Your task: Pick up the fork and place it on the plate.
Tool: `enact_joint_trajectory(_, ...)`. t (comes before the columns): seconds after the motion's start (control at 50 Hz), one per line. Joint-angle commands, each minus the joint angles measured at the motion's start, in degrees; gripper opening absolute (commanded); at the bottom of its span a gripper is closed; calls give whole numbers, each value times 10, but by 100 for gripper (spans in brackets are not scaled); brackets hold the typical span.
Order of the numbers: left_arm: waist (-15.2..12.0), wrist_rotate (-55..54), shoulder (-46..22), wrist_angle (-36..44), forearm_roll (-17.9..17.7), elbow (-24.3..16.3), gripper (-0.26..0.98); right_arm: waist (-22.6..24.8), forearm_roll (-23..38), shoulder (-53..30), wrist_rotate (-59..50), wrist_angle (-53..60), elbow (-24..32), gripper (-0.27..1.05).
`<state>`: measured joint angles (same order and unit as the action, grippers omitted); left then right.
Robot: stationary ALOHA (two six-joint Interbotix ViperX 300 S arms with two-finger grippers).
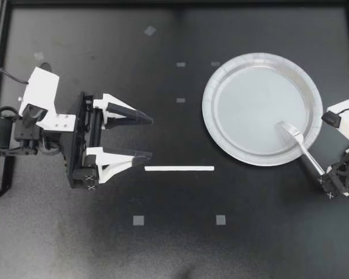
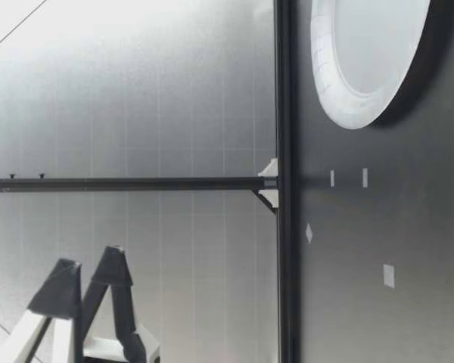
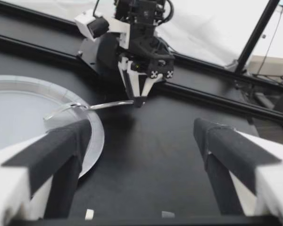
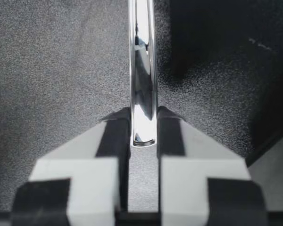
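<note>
A silver plate [image 1: 250,99] lies on the right half of the black table. The metal fork [image 1: 299,142] slants over the plate's near-right rim, tines above the plate's inside, handle reaching outward. My right gripper [image 1: 324,174] is shut on the handle's end. In the right wrist view the handle [image 4: 142,70] is pinched between the fingers of my right gripper [image 4: 142,127]. My left gripper [image 1: 150,137] rests open and holds nothing at the table's left. The left wrist view shows the right gripper [image 3: 140,100] holding the fork [image 3: 85,106] level over the plate's rim [image 3: 96,136].
A white strip [image 1: 179,168] lies on the table between the grippers, with small grey tape squares [image 1: 138,220] around it. Black frame rails [image 1: 0,70] border the table. The low view shows the plate's rim [image 2: 348,113] and a gripper [image 2: 87,276] raised above the table.
</note>
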<state>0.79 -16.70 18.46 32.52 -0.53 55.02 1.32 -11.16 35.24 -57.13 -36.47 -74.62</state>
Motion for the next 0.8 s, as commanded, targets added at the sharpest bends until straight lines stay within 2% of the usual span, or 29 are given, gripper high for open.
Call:
enact_joint_trajectory(0.0, 1, 1, 5, 6, 2, -5, 80, 4, -3, -2, 0, 4, 8, 4)
enact_joint_trajectory(0.34, 1, 1, 7, 6, 2, 2, 80, 4, -4, 5, 0, 20, 10, 9)
enact_joint_trajectory(0.64, 1, 1, 7, 6, 2, 4, 80, 4, -11, 6, -6, 33, 5, 42)
enact_joint_trajectory(0.78, 1, 1, 6, 6, 2, 3, 80, 4, -11, 8, -11, 33, 3, 49)
